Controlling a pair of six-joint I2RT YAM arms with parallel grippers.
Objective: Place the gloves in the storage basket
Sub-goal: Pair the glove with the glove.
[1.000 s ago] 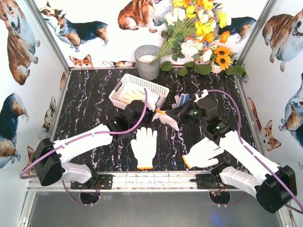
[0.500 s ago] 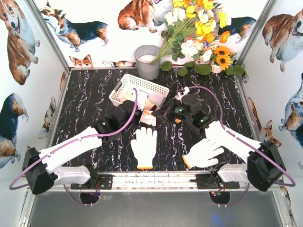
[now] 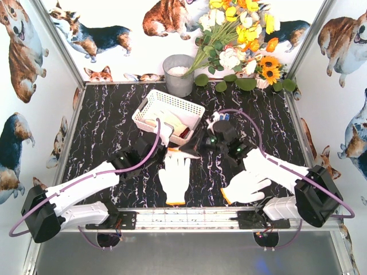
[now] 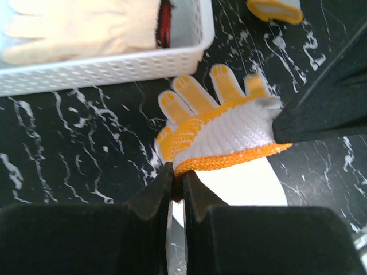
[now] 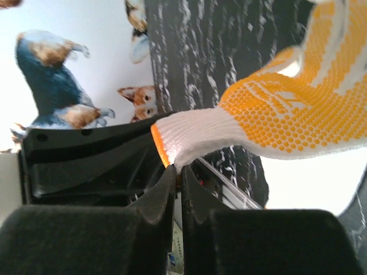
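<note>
A black marble-look worktop (image 3: 103,126), veined white and purple, spreads beneath the jaws. White walls (image 3: 137,57) printed with corgis close three sides, with aluminium posts (image 3: 62,43) at the corners. Beyond the jaws, a grey bucket (image 3: 179,77) and a flower bouquet (image 3: 241,34) stand against the back wall. The light is bright and even.

Basket (image 4: 103,71) w/ glove (image 4: 80,28) — bucket (image 3: 179,77) behind

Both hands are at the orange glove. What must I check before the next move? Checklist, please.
1. Left hand shut on the orange glove: ok.
2. Right hand shut on the same glove: ok.
3. Glove above the basket: not ok, it is beside it.
4. Free room in the basket: cannot tell, a cream glove lies inside.
5. All gloves stored: not ok, white gloves lie on the table.
</note>
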